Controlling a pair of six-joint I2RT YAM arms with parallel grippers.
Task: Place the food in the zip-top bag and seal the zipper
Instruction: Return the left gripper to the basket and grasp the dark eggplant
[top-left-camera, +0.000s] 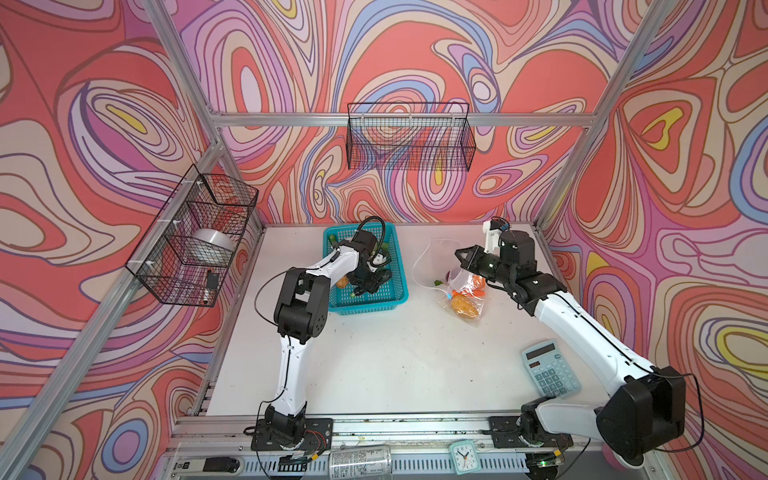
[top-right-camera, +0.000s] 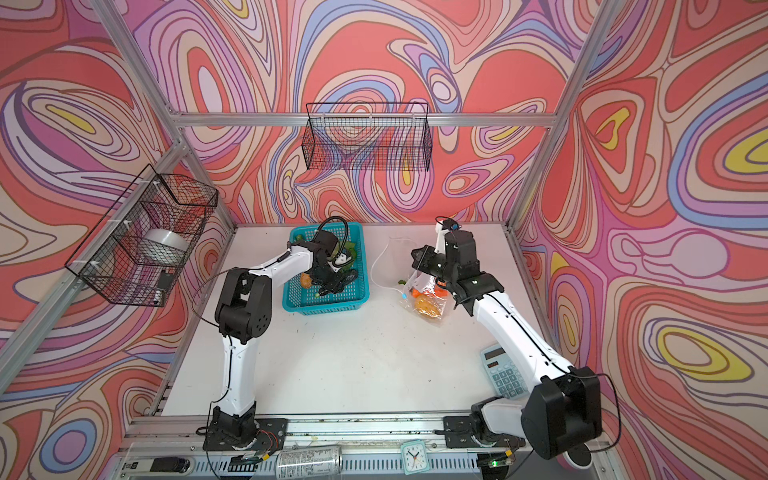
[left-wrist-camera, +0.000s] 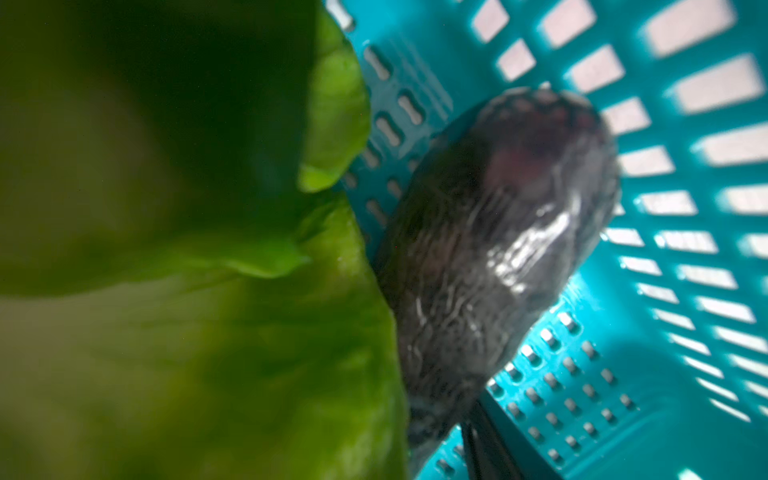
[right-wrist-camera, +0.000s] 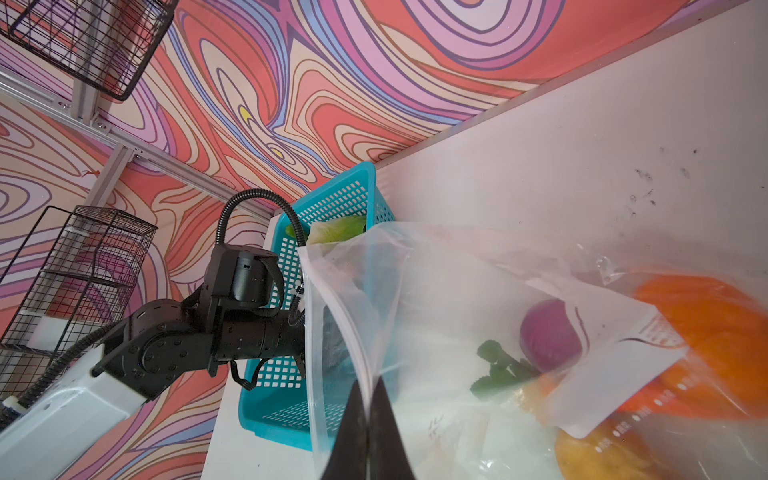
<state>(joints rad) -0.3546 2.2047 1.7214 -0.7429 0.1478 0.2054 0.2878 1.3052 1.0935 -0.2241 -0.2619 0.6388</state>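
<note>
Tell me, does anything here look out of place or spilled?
Nothing is spilled. A drink can lies on its side on the front rail beside a small clock; a calculator sits on the table, unrelated to bagging.

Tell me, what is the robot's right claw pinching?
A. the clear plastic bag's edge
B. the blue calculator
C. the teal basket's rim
A: the right wrist view shows the right gripper closed on the mouth edge of the zip-top bag.

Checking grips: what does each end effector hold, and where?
Right end effector pinches the zip-top bag at its mouth edge. Left end effector is down in the teal basket beside the cabbage; a hold cannot be told.
</note>
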